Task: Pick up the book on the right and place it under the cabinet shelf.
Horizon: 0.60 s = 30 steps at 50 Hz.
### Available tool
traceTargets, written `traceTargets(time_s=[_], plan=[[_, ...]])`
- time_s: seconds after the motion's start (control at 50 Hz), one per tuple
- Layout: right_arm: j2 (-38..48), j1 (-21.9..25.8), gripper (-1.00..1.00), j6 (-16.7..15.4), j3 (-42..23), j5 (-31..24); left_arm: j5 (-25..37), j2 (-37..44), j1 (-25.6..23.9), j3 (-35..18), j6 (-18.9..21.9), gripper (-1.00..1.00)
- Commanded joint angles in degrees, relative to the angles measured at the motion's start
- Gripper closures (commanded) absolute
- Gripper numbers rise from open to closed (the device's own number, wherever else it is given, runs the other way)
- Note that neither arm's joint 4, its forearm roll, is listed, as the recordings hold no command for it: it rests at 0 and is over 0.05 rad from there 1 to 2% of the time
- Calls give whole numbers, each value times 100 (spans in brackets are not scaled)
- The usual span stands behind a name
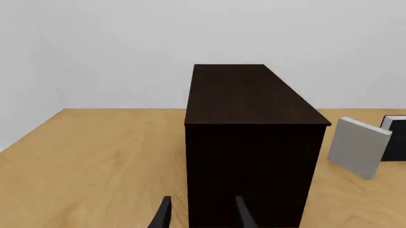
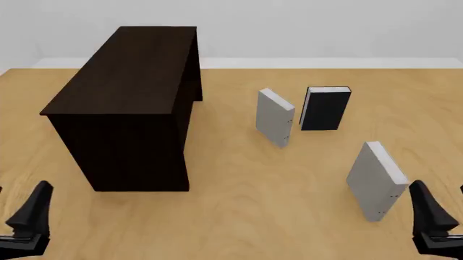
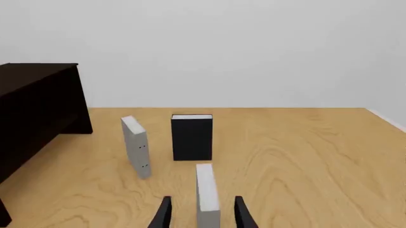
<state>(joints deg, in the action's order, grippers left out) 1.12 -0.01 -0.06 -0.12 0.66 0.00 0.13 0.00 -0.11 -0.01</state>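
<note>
No readable text anywhere.

None of the three views carries a word, label, brand, number or sign. The only marks are tiny dark dots along one cover edge of the book (image 2: pixel 376 180) on the right and of the other grey book (image 2: pixel 275 117); they form no letters. The black book (image 2: pixel 325 108), the cabinet shelf (image 2: pixel 127 81) and the table (image 2: pixel 275 216) have plain, unmarked surfaces.

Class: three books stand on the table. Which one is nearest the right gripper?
The grey book at the front right, just ahead of the right gripper. The other grey book and the black book stand farther back.
</note>
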Motion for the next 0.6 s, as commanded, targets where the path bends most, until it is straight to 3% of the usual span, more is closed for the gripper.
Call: traceTargets(time_s=[0.02,0.12,0.26,0.36,0.46,0.5,0.54,0.6], plan=[[334,40,-100,-80,-96,140,-17,36,0,-14,0,-100],[543,-30,-100,-83,-296,156,-11,35,0,-18,-1,-100],[1206,64,-100,-333,-769,151,-4,25,-1,-16,-1,-100],[1948,241,-100,-180,-1249,1,-11,31,0,-16,-1,-100],[2529,118,-100,-290,-1675,-257,-11,32,0,-16,-1,-100],[2946,213,-100,-37,-1886,-386,-11,32,-1,-16,-1,-100],[3212,64,-100,-306,-2033,-486,-42,53,-1,-9,0,-100],[3342,5,-100,-426,-2346,-816,-18,4,-3,-25,14,-100]])
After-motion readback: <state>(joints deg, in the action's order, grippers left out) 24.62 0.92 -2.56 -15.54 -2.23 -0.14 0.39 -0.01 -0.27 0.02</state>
